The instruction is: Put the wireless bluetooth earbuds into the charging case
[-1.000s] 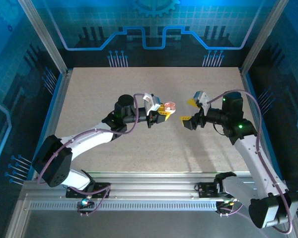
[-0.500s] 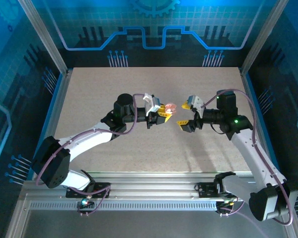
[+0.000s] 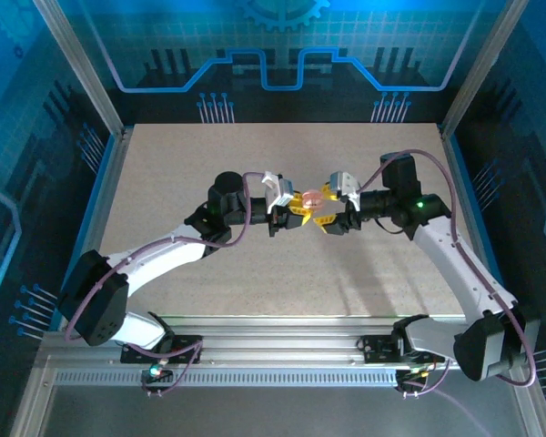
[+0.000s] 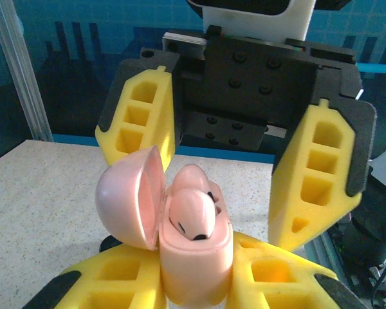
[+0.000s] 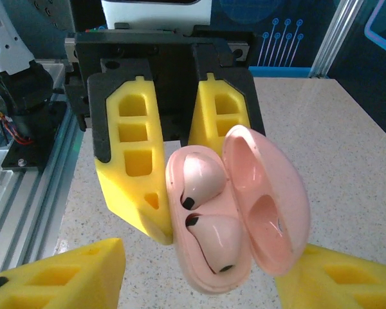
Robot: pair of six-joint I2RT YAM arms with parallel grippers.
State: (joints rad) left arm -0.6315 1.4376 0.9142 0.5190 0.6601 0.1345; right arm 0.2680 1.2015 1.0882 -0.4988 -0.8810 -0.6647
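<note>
Surface: bench (image 3: 209, 155), a pale speckled matte slab inside a blue circuit-print enclosure (image 3: 273, 55) with aluminium posts.
Case: charging case (image 4: 196, 257), pink glossy moulded plastic shaped like a rounded pebble. It is held in the air over the middle of the bench, well off every edge.
Lid: lid (image 5: 267, 206) hinged open to one side. It is a thin shell, dished inside.
Buds: earbuds (image 5: 217, 243), two pale pink stubs with dark dots. Both look seated in their wells, one above the other.
Left: left gripper (image 3: 299, 210), yellow lattice fingers (image 5: 132, 164) clamped on the case's lower body, clear of the lid and wells.
Right: right gripper (image 3: 326, 208) faces it nose to nose, spread wide and empty. I see no contact with the case.
Handling: light, rigid, slick. The curved shell gives little bite and would likely squirt out if squeezed on the dome. The hinge looks like the weak point.
Grip point: sides of the lower body below the seam, never the lid.
Bud care: tiny and easy to flick out, so press gently on the rounded back only.
Status: my read is that insertion looks done and the lid is not yet closed.
</note>
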